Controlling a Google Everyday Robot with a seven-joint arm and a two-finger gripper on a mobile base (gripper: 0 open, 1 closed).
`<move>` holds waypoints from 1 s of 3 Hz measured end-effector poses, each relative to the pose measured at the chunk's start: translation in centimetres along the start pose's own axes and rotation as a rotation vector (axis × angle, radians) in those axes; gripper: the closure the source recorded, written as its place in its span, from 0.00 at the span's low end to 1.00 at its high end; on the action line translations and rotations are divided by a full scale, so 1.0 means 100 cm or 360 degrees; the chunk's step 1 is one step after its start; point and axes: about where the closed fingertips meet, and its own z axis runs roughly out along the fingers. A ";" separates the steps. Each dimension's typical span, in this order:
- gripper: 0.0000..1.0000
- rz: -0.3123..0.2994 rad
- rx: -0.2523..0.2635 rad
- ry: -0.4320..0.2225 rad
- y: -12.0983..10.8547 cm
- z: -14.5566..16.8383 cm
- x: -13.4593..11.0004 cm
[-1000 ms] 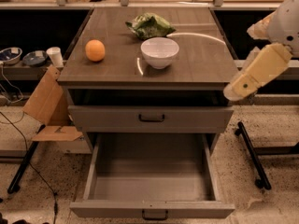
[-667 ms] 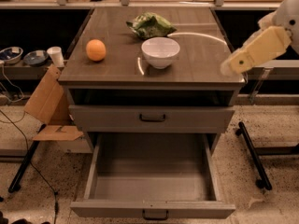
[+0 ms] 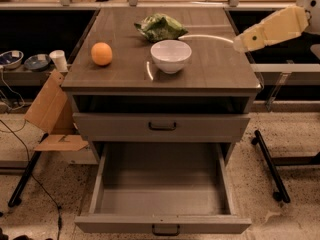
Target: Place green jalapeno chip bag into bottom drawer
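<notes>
The green jalapeno chip bag (image 3: pixel 161 27) lies crinkled at the back middle of the cabinet top, just behind a white bowl (image 3: pixel 171 55). The bottom drawer (image 3: pixel 162 225) is pulled fully open and empty, with its dark handle on the front panel. My arm reaches in from the upper right. The gripper (image 3: pixel 239 40) at its tip hovers over the right edge of the cabinet top, to the right of the bowl and the bag and apart from both.
An orange fruit (image 3: pixel 101 53) sits on the left of the top. The shallower drawer (image 3: pixel 162 126) above is closed. A cardboard box (image 3: pixel 50 111) leans at the cabinet's left. A cup (image 3: pixel 59 60) and bowls stand on a low shelf at left. A black wheeled leg (image 3: pixel 270 166) is on the floor at right.
My arm has risen and swung inward, from beside the cabinet's right edge to above the right side of the top. Nothing on the cabinet has moved.
</notes>
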 end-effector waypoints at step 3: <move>0.00 0.0275 0.0081 -0.0112 0.017 0.071 -0.077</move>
